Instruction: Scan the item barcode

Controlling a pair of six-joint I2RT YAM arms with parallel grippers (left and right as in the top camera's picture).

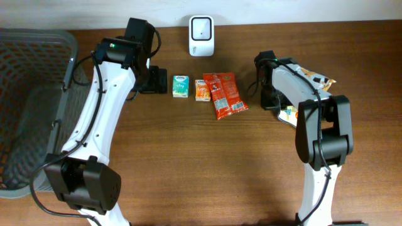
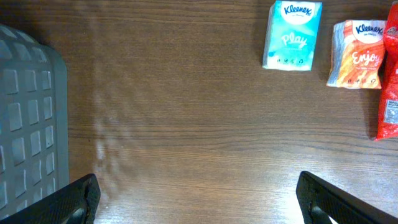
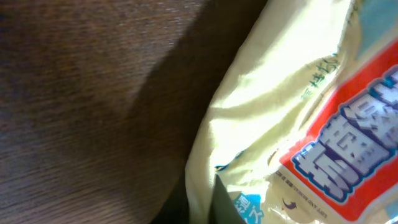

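Observation:
A yellow snack bag (image 3: 280, 93) with red and blue lettering fills the right wrist view. My right gripper (image 3: 208, 199) is shut on its pale edge, low over the wood. From overhead the bag (image 1: 290, 113) lies mostly hidden under the right arm, beside the right gripper (image 1: 271, 100). The white barcode scanner (image 1: 201, 27) stands at the back centre. My left gripper (image 1: 154, 80) hangs open over bare wood, left of the tissue packs. In its wrist view the left gripper (image 2: 199, 199) holds nothing, with its fingertips (image 2: 78, 199) far apart.
A teal Kleenex pack (image 1: 181, 86), an orange Kleenex pack (image 1: 201, 90) and red packets (image 1: 225, 94) lie in a row below the scanner. A grey mesh basket (image 1: 31, 94) stands at the left edge, and its rim (image 2: 28, 124) shows in the left wrist view.

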